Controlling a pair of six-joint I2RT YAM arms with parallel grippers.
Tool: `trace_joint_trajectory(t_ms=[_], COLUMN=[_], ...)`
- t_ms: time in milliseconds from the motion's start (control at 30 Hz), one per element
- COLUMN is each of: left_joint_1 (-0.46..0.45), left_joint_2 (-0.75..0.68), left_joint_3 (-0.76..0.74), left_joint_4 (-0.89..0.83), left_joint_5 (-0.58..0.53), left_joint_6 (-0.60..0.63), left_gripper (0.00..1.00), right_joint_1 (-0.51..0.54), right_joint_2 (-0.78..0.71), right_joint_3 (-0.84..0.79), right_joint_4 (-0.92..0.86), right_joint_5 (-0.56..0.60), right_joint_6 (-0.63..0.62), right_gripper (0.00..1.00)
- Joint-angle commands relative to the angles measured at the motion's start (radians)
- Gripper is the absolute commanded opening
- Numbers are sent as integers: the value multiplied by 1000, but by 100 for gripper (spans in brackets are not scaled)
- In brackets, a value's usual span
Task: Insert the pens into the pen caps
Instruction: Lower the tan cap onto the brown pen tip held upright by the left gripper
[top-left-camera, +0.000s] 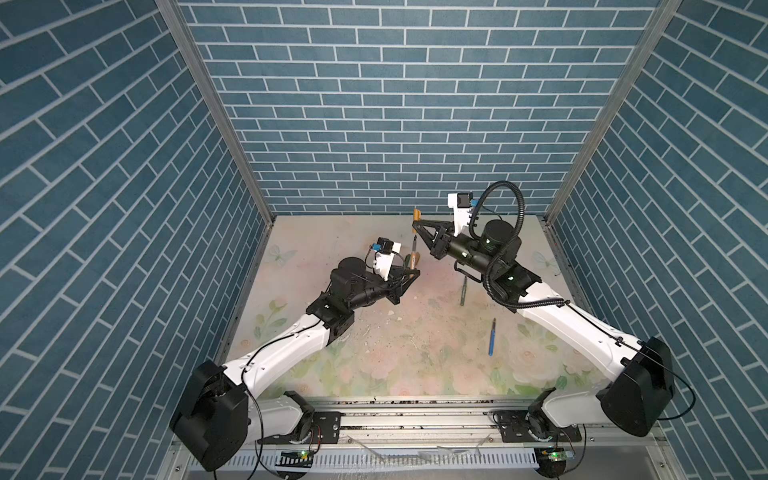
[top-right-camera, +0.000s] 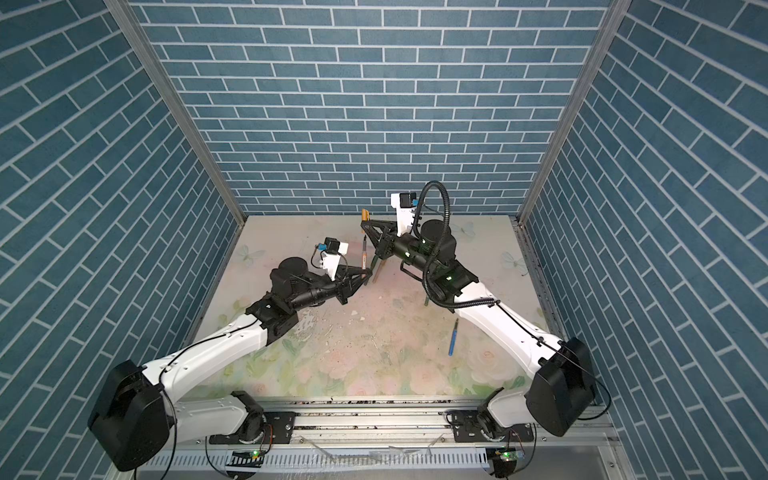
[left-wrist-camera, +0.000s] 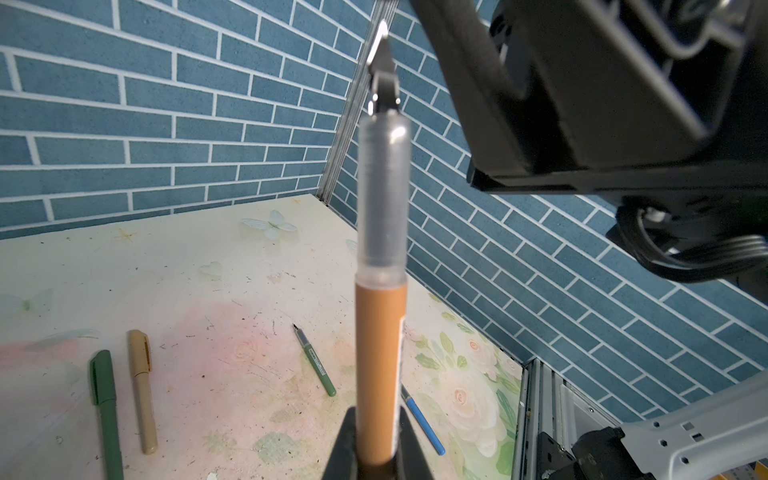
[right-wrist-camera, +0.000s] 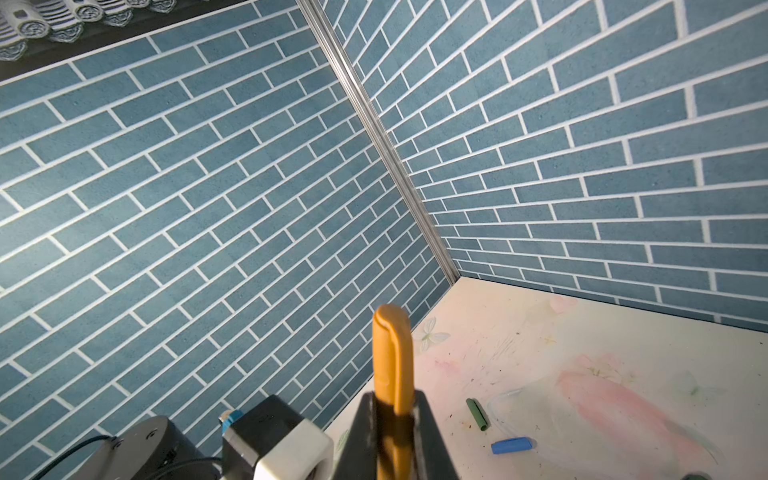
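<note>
Orange-brown pen (top-left-camera: 413, 259) stands nearly upright at the left of the table's (top-left-camera: 415, 365) middle. The left gripper (top-left-camera: 414, 272) is clamped on its lower barrel. In the left wrist view the pen (left-wrist-camera: 380, 374) rises from between the closed fingers (left-wrist-camera: 345, 449), with a clear section above the orange barrel and a dark pointed tip at the top. Both top views show that tip bare and pointing up toward the back wall (top-left-camera: 395, 124).

On the flowered table, the left wrist view shows a capped green pen (left-wrist-camera: 106, 411) and a capped tan pen (left-wrist-camera: 141, 382) lying side by side, close but apart. In a top view they are mostly hidden behind the grippers near the middle.

Just right of the held pen and higher, the right gripper (top-left-camera: 415, 226) reaches in toward the middle, squeezed onto the amber cap (top-left-camera: 417, 215). The cap sticks up from between the fingers with its rounded end on top. It sits clear of the pen's tip, and the two do not touch. From the right wrist view the cap (right-wrist-camera: 392, 357) shows its clip side. A loose green cap (right-wrist-camera: 477, 413) and a loose blue cap (right-wrist-camera: 511, 445) lie near each other on the table beyond it.

Further right, an uncapped green pen (top-left-camera: 463, 293) lies beside the right arm. An uncapped blue pen (top-left-camera: 492, 336) lies nearer the front, well apart from it.
</note>
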Motion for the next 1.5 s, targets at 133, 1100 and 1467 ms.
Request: trace_joint_trajectory(t_ms=[133,1100,1467], left_joint_1=[-5,-5,-5], left_joint_2=[-15,-65,-72], left_joint_3=[19,-10,-11], left_joint_4=[9,25,30], left_joint_5=[2,-69,-73], left_joint_6=[19,19,16], left_gripper=[0,0,0], right_joint_1=[10,27,53], right_joint_2=[-4,-61,-42], right_joint_3=[-31,-164,-215], right_joint_4=[17,142,180], right_joint_5=[-18,-37,-50], right_joint_6=[21,126,138], right_gripper=[6,7,12])
